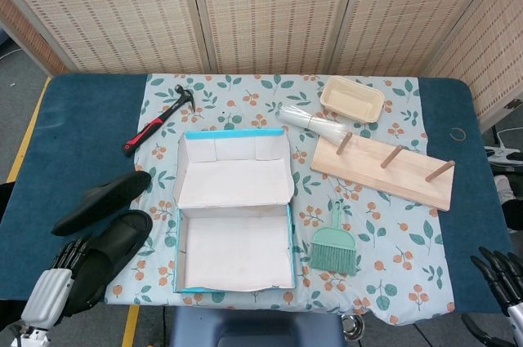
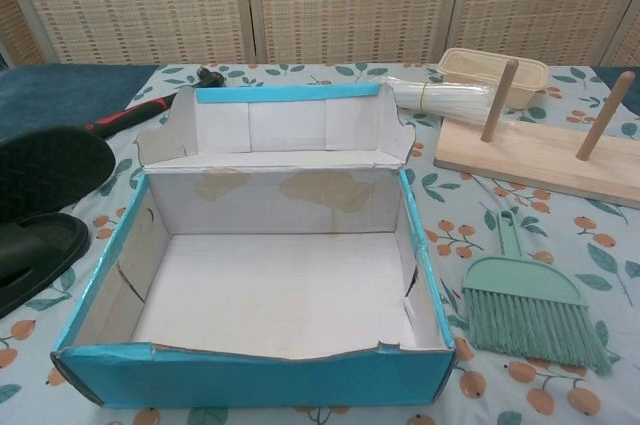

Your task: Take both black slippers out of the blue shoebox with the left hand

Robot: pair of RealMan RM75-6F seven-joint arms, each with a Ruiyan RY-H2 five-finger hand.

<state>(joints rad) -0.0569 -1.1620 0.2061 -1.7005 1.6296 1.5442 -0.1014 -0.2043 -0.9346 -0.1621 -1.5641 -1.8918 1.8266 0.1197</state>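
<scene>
Black slippers (image 1: 102,224) lie beside the empty blue shoebox (image 1: 234,215); left robot hand (image 1: 57,282) at the near one.

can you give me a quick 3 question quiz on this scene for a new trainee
1. True or false: the blue shoebox holds a slipper.
2. Which lies nearest the hammer? A) hand brush B) far black slipper C) beige tray
3. Fill in: the near black slipper lies partly on the floral cloth, with the left hand at its ____ end.

Key
1. False: both views show only its bare white floor.
2. B
3. Near (the end closest to the robot); whether the hand touches it cannot be told.
</scene>
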